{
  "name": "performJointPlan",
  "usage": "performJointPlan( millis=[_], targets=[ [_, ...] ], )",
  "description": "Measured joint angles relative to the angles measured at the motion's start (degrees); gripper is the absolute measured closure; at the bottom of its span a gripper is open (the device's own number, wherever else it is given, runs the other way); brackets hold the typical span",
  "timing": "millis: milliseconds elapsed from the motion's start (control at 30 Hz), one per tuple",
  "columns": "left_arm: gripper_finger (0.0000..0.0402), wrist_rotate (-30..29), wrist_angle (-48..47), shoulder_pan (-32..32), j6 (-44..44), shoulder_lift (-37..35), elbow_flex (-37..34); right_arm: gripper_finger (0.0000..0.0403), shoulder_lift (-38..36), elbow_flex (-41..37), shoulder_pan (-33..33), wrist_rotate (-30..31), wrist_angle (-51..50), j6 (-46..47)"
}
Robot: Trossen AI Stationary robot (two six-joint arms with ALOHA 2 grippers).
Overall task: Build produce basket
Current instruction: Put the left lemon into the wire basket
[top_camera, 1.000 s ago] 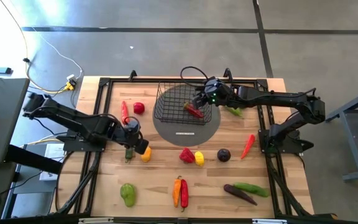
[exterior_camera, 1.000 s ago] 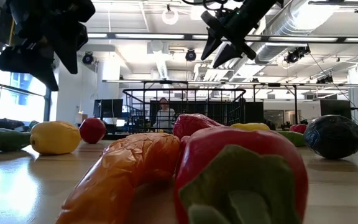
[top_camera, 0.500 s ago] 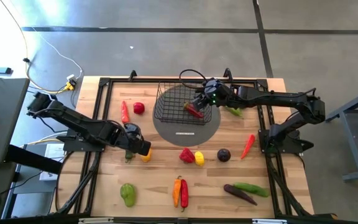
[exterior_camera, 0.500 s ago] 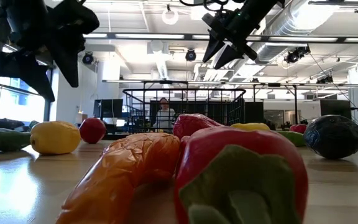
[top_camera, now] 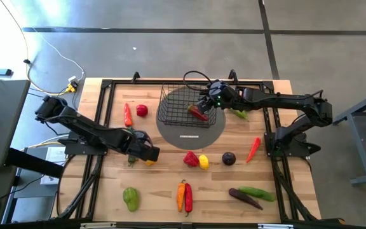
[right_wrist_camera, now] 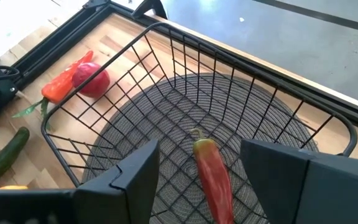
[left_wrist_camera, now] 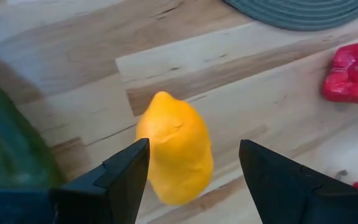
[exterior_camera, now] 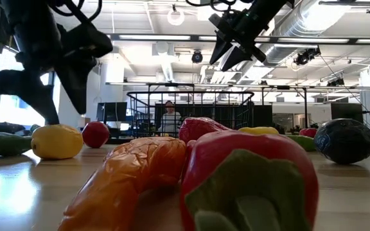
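Note:
In the high view the black wire basket (top_camera: 170,95) stands on the round grey mat (top_camera: 189,135) at the table's far middle. A red chili pepper (right_wrist_camera: 213,177) lies on the basket's floor. My right gripper (right_wrist_camera: 199,146) hovers open above it, over the basket (right_wrist_camera: 104,106), and touches nothing. My left gripper (left_wrist_camera: 193,146) is open and just above a yellow lemon (left_wrist_camera: 174,149) that lies on the wood near the table's left middle (top_camera: 149,160). One finger stands on each side of the lemon. In the low view that gripper (exterior_camera: 56,106) is still above the lemon (exterior_camera: 56,141).
A green cucumber (left_wrist_camera: 5,155) lies beside the lemon. Loose on the table are a tomato (top_camera: 142,110), an orange-red pepper (top_camera: 128,114), a red pepper (top_camera: 190,158), a second lemon (top_camera: 203,161), a dark eggplant (top_camera: 229,158), a red chili (top_camera: 253,148) and a green pear (top_camera: 130,198). More peppers lie near the front edge.
My left gripper has moved toward the table's right and near edge and has come down over the lemon, staying open. My right arm and the red chili in the basket have kept still.

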Motion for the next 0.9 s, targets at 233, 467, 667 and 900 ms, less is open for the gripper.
performJointPlan(
  millis=[233, 467, 667, 900],
  targets=[
    [0.0161, 0.5, 0.0, 0.0, -0.1, 2.8, 0.0, 0.0194, 0.0, 0.0, 0.0, -0.3, -0.4, 0.1],
    [0.0161, 1.1, 1.9, -1.1, -1.1, 4.7, 0.0, 0.0194, 0.0, 0.0, 0.0, -0.3, -0.4, 0.1],
    [0.0161, 1.8, 2.1, -1.5, -2.0, 6.4, 0.0, 0.0194, 0.0, 0.0, 0.0, -0.3, -0.4, 0.1],
    [0.0161, 1.7, 2.3, -1.4, -1.9, 7.7, 0.0, 0.0194, 0.0, 0.0, 0.0, -0.3, -0.4, 1.2]
  ],
)
